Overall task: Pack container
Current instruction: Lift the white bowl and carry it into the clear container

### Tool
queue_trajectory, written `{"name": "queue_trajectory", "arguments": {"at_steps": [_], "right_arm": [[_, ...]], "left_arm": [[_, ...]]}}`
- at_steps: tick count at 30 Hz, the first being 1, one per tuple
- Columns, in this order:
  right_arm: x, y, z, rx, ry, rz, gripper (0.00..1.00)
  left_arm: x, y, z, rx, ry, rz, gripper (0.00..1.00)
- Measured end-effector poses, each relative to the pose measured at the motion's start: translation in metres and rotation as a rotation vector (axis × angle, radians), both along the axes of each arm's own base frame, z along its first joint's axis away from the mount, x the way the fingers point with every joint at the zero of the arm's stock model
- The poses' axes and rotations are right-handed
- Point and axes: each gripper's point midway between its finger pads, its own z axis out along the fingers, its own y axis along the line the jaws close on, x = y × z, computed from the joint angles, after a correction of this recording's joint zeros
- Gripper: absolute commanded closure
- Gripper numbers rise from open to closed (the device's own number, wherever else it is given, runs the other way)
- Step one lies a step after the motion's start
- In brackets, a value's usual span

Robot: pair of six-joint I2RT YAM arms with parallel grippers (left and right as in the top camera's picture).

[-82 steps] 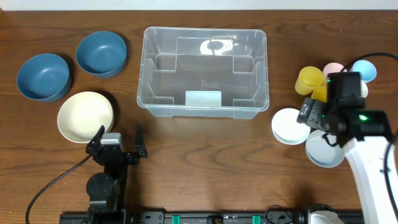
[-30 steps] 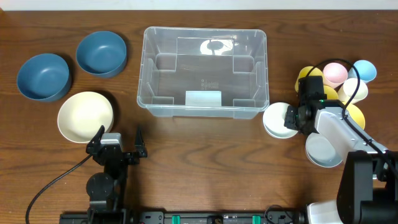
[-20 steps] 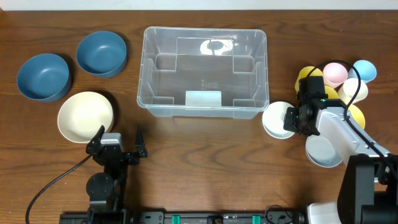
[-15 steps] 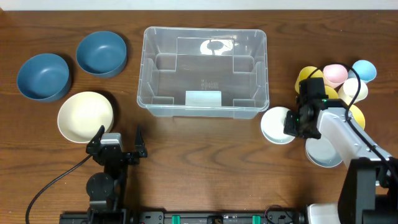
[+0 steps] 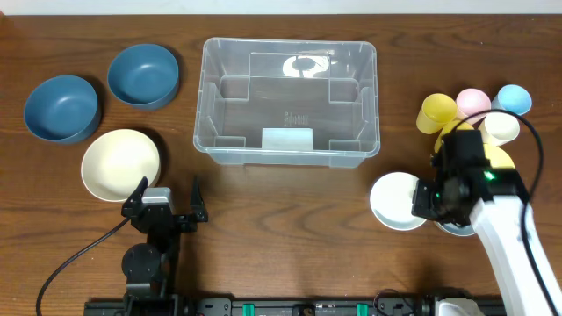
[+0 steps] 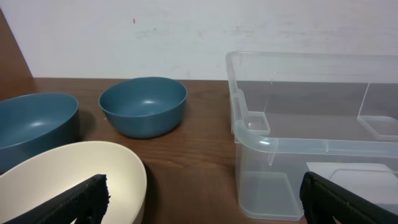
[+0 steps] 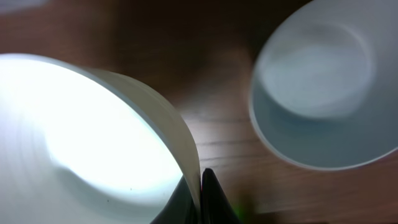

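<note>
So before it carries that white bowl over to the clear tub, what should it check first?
1. Right hand gripping the white bowl: ok, shut on its rim in the wrist view.
2. Container has room: ok, nothing inside.
3. White bowl apart from the pale bowl beside it: ok, a gap shows.
4. White bowl lifted off the table: cannot tell.
5. Left hand out of the way: ok, open, beside the cream bowl.

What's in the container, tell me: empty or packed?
Empty. The container shows only its own moulded ridges inside; the bowls, cups and white dish are all outside it.
</note>
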Motion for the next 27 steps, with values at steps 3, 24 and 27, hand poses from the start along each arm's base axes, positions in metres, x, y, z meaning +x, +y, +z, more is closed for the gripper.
{"name": "queue_trajectory", "arguments": {"at_steps": [3,24,27], "right_arm": [[-0.003,0.011,0.016,0.062,-0.07,0.019,0.99],[0.153,0.085,0.16,0.112,-0.404,0.238,0.99],[0.191,0.103,0.145,0.091,-0.375,0.277,0.99]], "left_arm": [[0.0,0.0,0.0,0.0,0.0,0.0,0.02],[0.0,0.0,0.0,0.0,0.0,0.0,0.02],[0.0,0.0,0.0,0.0,0.0,0.0,0.02]]}}
